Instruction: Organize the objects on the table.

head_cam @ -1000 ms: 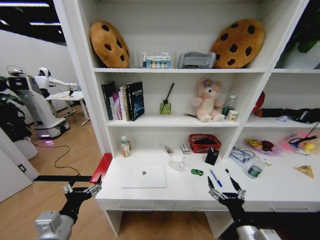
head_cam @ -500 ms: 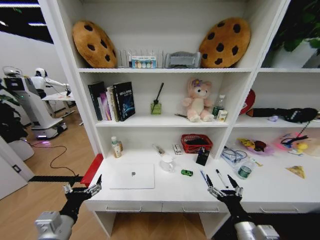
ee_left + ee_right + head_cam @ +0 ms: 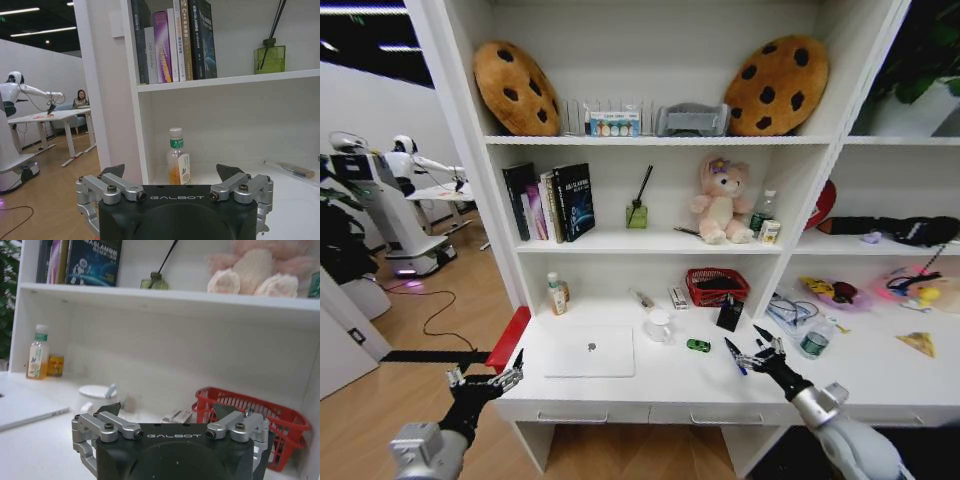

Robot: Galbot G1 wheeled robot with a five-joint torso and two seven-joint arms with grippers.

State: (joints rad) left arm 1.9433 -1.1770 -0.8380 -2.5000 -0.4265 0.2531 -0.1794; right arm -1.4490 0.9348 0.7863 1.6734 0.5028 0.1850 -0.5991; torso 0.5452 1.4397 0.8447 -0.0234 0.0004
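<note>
R gripper [image 3: 757,352] is out over the white bench [image 3: 670,385], jaws spread wide w/ nothing in them, just beside the blue pen [image 3: 731,355]. L gripper [image 3: 483,377] hangs off the bench's front-left corner, jaws also wide, empty. Both wrist views read "GALBOT" on the gripper housing.

Silver laptop [image 3: 589,351] lies shut and flat at bench left, dark logo on lid, too small to read. Green toy car [image 3: 698,345] sits between the white mug [image 3: 659,325] and the pen. Black pen holder [image 3: 729,315] stands in front of the red mesh basket [image 3: 717,286]. Bottle [image 3: 177,163] w/ green label by the shelf wall; print not legible.
</note>
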